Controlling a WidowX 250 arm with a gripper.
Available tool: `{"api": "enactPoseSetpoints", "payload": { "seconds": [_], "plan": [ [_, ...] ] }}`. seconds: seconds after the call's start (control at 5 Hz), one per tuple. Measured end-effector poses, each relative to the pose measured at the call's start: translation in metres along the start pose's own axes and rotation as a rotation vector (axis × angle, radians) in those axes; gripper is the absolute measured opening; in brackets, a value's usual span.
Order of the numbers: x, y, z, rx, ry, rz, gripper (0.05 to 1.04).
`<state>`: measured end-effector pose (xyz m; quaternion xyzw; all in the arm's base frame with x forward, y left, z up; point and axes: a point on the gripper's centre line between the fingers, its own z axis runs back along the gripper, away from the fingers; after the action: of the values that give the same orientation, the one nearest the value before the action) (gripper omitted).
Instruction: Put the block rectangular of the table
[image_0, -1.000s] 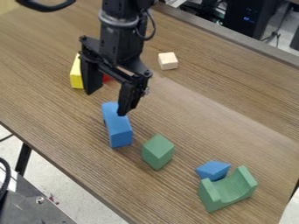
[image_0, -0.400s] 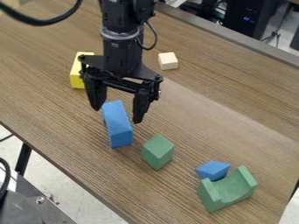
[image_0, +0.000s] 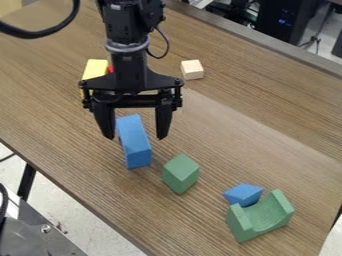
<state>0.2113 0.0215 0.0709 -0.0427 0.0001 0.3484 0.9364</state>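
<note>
Over the brown wood-grain worktop, the black two-finger hand hangs spread above a long blue rectangular block; a crooked descent could shove it askew.

From my camera, the small blue block lies right of the green block, slightly nearer me. The curved green piece is right of that green block too, nearer still. Well beyond it I see the pale cube, the yellow block and a partly hidden red piece.
</note>
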Motion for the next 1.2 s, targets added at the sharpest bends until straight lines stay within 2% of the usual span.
{"api": "enactPoseSetpoints", "payload": {
  "seconds": [0.4,0.6,0.8,1.0,1.2],
  "plan": [
    [0.006,0.0,-0.016,-0.031,0.047,0.148,0.999],
    [0.008,0.0,-0.023,-0.04,0.063,0.176,0.97],
    [0.01,0.004,-0.032,-0.011,0.075,0.142,0.696],
    [0.011,0.007,-0.033,0.006,0.069,0.105,0.556],
    [0.008,0.006,-0.032,-0.009,0.085,0.02,0.556]
  ]
}}
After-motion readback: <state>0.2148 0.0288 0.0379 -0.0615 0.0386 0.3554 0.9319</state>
